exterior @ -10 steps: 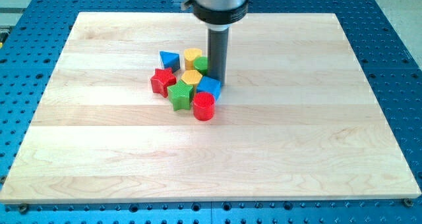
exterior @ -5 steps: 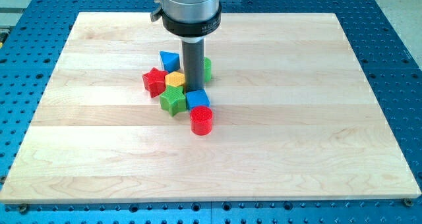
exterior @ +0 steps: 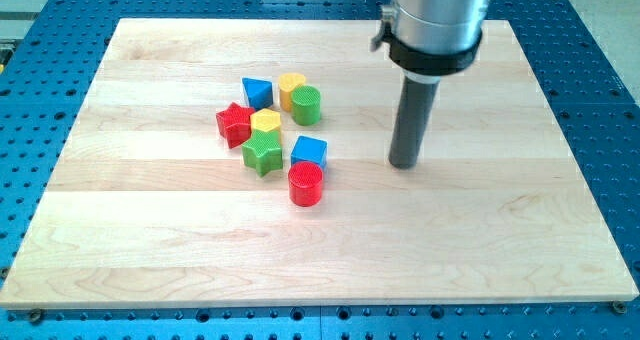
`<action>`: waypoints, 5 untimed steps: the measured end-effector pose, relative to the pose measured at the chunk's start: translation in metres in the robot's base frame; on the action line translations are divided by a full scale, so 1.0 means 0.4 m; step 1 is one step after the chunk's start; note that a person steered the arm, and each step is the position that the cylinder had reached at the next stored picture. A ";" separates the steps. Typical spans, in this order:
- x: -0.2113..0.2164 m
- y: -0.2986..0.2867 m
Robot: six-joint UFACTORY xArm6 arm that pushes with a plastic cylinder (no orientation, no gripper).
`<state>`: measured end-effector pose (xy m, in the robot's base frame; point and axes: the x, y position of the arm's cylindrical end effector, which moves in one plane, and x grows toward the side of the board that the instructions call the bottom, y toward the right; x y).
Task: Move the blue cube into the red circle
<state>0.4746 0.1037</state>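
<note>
The wooden board (exterior: 480, 240) filled most of the view, lying on a blue perforated table (exterior: 600, 70). The arm's grey collar (exterior: 435, 25) came in from the view's top at about one o'clock of the board's centre, and from it the dark rod (exterior: 410, 120) ran straight down. There were no fingers to spread or press together: the arm ended in my tip (exterior: 403, 165), which sat on bare wood and touched nothing.

All the blocks lay in one loose cluster toward nine o'clock from my tip, well apart from it. The red cylinder (exterior: 306, 183) was the lowest of them. The blue cube (exterior: 309, 151) sat at twelve o'clock of the red cylinder, just beside it; whether the two actually touched was hard to judge from this angle. The green star (exterior: 263, 154) lay at nine o'clock of the blue cube, close by. The red star (exterior: 234, 123) was at ten o'clock of the green star, with a yellow block (exterior: 265, 121), likely a hexagon, pressed between them. Farther up, the green cylinder (exterior: 307, 105) stood at twelve o'clock of the blue cube, a second yellow block (exterior: 291, 86) against it at ten o'clock, and the blue triangle (exterior: 256, 91) at nine o'clock of that.
</note>
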 end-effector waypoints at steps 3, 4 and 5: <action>0.275 -0.111; 0.291 -0.261; 0.270 -0.411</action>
